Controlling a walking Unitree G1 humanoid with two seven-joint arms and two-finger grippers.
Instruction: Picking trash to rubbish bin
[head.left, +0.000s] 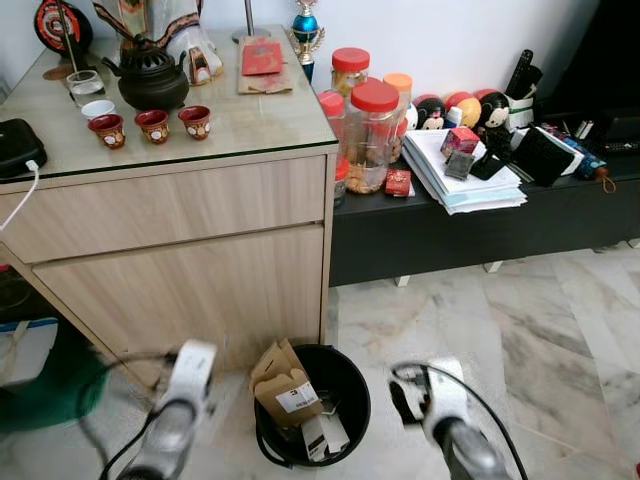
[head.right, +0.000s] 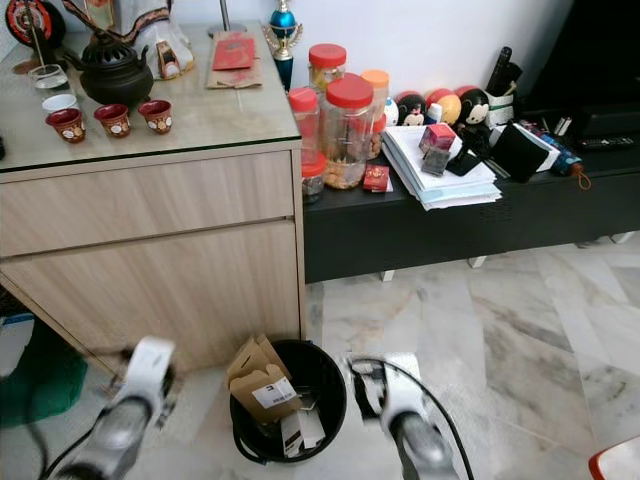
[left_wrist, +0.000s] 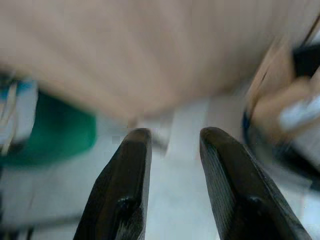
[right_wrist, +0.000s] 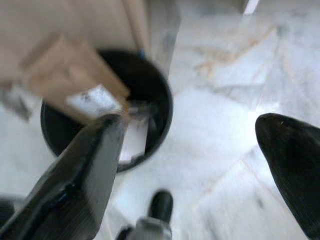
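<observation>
Pictured, biggest first: wood cabinet (head.left: 180, 250) w/ glass top, dark teapot (head.left: 152, 78) and three red cups (head.left: 153, 125) on it. Beside it, low black TV bench (head.left: 420, 235) w/ red-lidded jars (head.left: 372, 135) and paper stack (head.left: 455, 170). On marble floor (head.left: 500, 320) at cabinet's foot, black rubbish bin (head.left: 345, 395), brown cardboard box (head.left: 283, 390) w/ white label poking out over its rim, white scraps inside. Left gripper (left_wrist: 172, 145) near cabinet front, left of bin, fingers narrowly parted, holding nothing. Right gripper (right_wrist: 192, 135) just right of bin, spread wide, empty.
</observation>
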